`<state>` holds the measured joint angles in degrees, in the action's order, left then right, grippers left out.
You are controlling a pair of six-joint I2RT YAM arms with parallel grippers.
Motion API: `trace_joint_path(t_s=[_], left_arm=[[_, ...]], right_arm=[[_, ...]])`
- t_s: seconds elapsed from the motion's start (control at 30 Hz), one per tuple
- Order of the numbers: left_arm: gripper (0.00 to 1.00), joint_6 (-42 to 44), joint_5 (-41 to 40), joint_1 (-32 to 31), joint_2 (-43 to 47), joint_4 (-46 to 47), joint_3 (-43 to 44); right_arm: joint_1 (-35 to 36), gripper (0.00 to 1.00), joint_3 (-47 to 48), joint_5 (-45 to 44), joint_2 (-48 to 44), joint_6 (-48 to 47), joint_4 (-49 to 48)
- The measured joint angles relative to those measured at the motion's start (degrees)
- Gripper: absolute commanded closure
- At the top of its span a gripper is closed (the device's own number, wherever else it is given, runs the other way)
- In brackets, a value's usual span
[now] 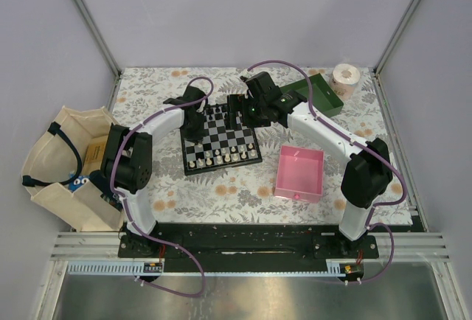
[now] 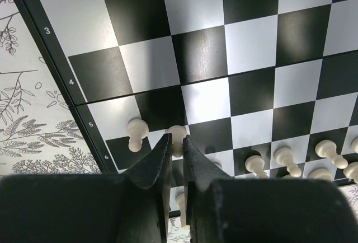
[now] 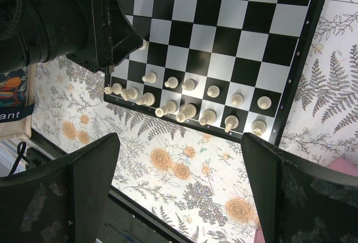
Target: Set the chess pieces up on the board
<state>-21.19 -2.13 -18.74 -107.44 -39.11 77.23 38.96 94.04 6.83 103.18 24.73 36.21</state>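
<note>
Pawn [image 2: 178, 131], cream: pinched in clenched left gripper [image 2: 176, 138] near board [image 2: 201, 52] edge. Right gripper [image 3: 179, 139]: released, jaws wide, above cream pieces [image 3: 188, 111] and worktop [image 3: 184, 198].

A robotics lab cell: grey panel walls [image 1: 243, 10] and aluminium posts [image 1: 87, 19] rise beyond the left claw [image 2: 175, 139], enclosing the table [image 1: 221, 195].

Top external: fixed, high behind the arm bases [image 1: 140, 240], facing down and forward, far enough to take in the whole table [image 1: 221, 195] with the board [image 1: 221, 139] small at centre. Left wrist: close above the board's edge, looking down past its own fingers [image 2: 159, 167] to a cream piece [image 2: 178, 135]. Right wrist: higher, looking down between its fingers [image 3: 84, 187]; both wrist views share the cream rows [image 3: 190, 100], and this one also takes in the left gripper [image 3: 139, 40].
</note>
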Motion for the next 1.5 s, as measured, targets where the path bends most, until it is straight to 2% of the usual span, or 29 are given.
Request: trace_joint_path(t_s=[0.23,0.7,1.5], left_arm=[[0.92,0.02,-0.02,0.0,0.17,0.31,-0.37],[0.94,0.02,0.59,0.0,6.64,-0.2,-5.84],[0.95,-0.09,2.89,-1.66,7.52,-0.04,-9.11]], right_arm=[[0.0,0.01,0.0,0.2,0.0,0.0,0.0],[-0.02,0.0,0.0,0.37,0.0,0.0,-0.02],[-0.02,0.01,0.0,0.37,0.0,0.0,-0.02]])
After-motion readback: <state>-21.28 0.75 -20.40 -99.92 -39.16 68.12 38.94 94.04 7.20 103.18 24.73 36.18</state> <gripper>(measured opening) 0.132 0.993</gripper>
